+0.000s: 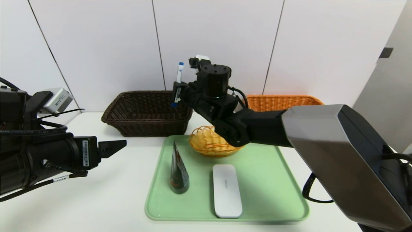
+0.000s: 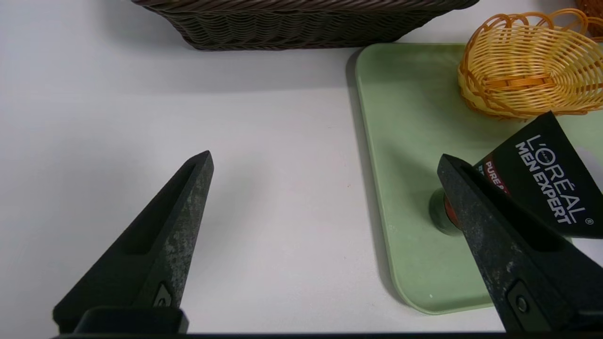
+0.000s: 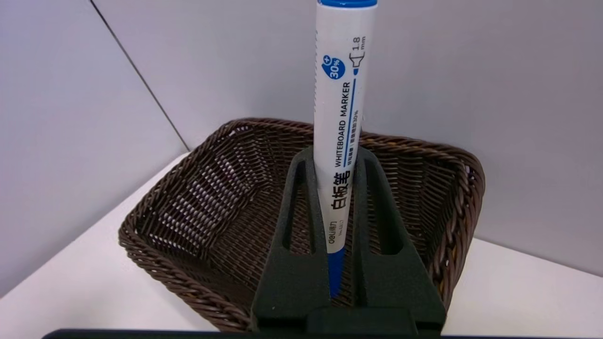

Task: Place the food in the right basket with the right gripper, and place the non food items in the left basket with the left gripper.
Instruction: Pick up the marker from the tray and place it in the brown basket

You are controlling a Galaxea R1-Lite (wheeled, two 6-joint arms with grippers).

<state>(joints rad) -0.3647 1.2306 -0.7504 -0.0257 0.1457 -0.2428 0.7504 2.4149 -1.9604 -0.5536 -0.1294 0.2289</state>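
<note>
My right gripper [image 3: 335, 197] pinches the smooth white marker pen [image 3: 340, 117] between its pointed black fingers, holding it above the near right rim of the dark brown woven left basket [image 1: 146, 111]; the marker's long axis stands nearly upright, blue cap on top; my left gripper [image 2: 325, 162] hovers over the white worktop [image 1: 106, 190] off the tray's left edge, its matte wedge fingers spread wide with nothing between them; on the glossy green tray [image 1: 273, 180] the dark cone-shaped packet [image 1: 178, 170] stands tip-up near the left edge; the flat rounded white case [image 1: 227, 190] lies lengthwise at the near edge; a small round yellow scalloped basket [image 1: 209, 141] sits at the far edge; the orange wicker right basket [image 1: 283, 101] stands at the worktop's far right.
</note>
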